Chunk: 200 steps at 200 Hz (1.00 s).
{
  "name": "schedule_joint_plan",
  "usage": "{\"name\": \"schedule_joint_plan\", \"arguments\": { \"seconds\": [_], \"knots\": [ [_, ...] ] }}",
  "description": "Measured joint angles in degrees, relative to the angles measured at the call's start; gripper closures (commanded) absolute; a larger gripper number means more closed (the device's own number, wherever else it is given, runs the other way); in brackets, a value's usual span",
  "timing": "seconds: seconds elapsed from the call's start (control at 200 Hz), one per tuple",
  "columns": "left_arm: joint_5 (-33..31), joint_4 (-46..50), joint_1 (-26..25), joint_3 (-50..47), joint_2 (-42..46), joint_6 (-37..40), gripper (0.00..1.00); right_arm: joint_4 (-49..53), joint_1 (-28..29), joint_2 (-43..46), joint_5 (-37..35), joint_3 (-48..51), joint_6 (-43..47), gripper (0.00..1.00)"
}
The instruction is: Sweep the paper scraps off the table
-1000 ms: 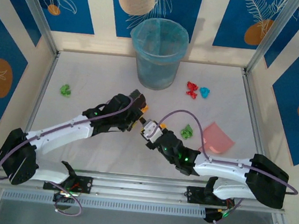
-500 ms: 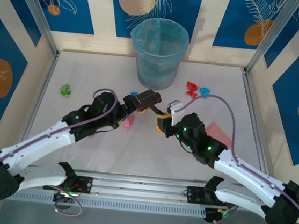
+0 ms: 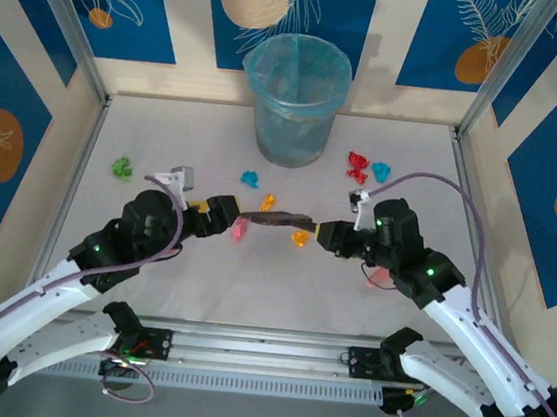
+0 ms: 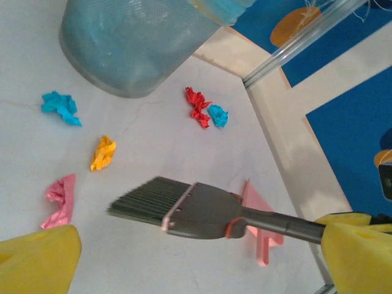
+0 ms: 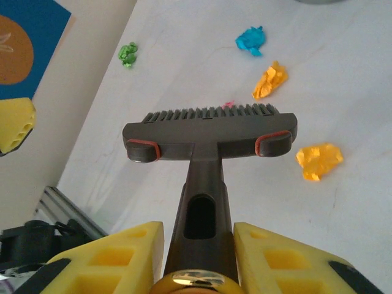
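Observation:
A dark grey brush point(image 3: 277, 218) hangs level over the table point(image 3: 196, 139), its handle point(image 5: 205, 208) clamped in my shut right gripper point(image 3: 328, 236) point(image 5: 202, 269). My left gripper point(image 3: 221, 214) point(image 4: 196, 260) is open just left of the bristles point(image 4: 147, 199), touching nothing. Paper scraps lie around: pink point(image 3: 240, 229) and orange point(image 3: 300, 238) under the brush, orange point(image 3: 268, 202) and cyan point(image 3: 251, 178) behind it. A green scrap point(image 3: 122, 166) lies far left, with red point(image 3: 357, 167) and cyan point(image 3: 380, 171) scraps at the back right.
A translucent blue bin point(image 3: 294, 100) stands at the back centre. A flat pink dustpan point(image 4: 260, 226) lies on the table under my right arm. Metal rails point(image 3: 263, 346) run along the near edge, and raised beige walls border the other sides.
My left gripper has opened, let go of the brush and drawn back to the left. The right arm has swung right and back, carrying the brush by its handle.

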State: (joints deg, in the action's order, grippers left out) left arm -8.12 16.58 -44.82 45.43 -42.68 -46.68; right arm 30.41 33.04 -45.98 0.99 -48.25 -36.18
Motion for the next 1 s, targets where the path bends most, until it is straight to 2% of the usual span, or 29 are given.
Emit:
{"name": "schedule_joint_plan", "arguments": {
  "seconds": [0.185,0.295,0.395,0.57,0.875,1.0],
  "knots": [
    [3.7,-3.3,-1.5,-2.4,-0.7,5.9,0.04,8.5,-7.3,5.4,1.6,-4.0,-4.5,1.00],
    [5.4,-6.2,-5.9,-2.5,-4.7,9.6,0.04,12.0,-10.3,7.4,0.9,-8.6,-5.9,1.00],
    [6.6,-9.4,-10.2,-2.4,-9.3,13.0,0.03,15.7,-11.8,8.7,-2.8,-13.1,-7.0,1.00],
    [10.3,-13.3,-16.0,1.5,-23.6,18.9,0.03,22.4,-14.6,9.0,-12.1,-17.9,-8.1,1.00],
    [19.5,-17.6,-22.5,18.5,-50.6,28.5,0.04,33.7,-16.7,9.0,-28.1,-21.1,-8.9,1.00],
    [21.2,-17.6,-24.4,26.4,-59.6,32.0,0.05,36.5,-16.8,9.1,-33.0,-21.4,-8.9,1.00]
  ]
}}
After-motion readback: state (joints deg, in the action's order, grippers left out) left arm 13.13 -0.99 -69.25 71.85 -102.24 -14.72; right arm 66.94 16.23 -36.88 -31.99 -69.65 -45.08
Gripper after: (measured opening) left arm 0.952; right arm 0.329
